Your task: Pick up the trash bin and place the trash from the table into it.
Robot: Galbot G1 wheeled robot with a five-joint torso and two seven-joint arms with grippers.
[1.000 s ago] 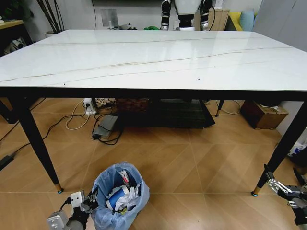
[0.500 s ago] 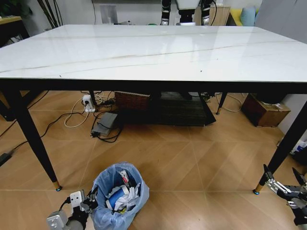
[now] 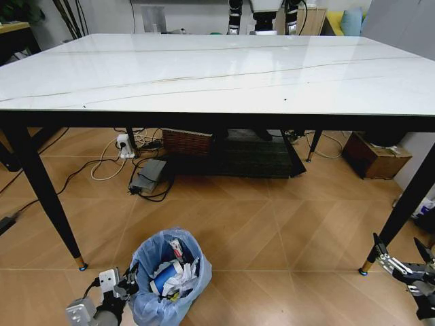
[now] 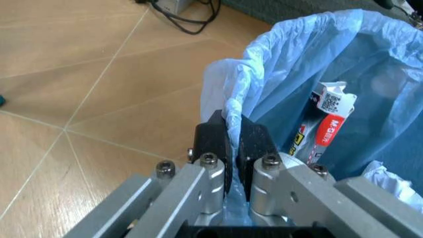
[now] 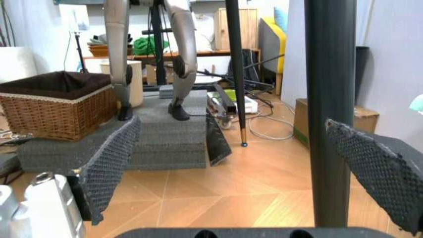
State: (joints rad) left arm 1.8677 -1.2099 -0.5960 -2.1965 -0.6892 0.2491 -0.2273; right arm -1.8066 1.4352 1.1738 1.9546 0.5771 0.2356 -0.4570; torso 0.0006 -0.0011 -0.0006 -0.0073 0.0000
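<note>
The trash bin stands on the wooden floor in front of the table, lined with a crinkly blue bag. Inside it lies trash: a blue cup, white paper wads and a red and white wrapper. My left gripper is down beside the bin's left side. In the left wrist view this left gripper is shut on the bag-covered rim. My right gripper hangs open low on the right, close to the table's front right leg, holding nothing.
The table's slim black legs stand on either side of the bin. Under the table are cables with a power strip, a wicker basket, a dark foam platform and a cardboard box.
The head camera has sunk a little, shifting the table in the picture. The bin and both grippers have gone down with my body.
</note>
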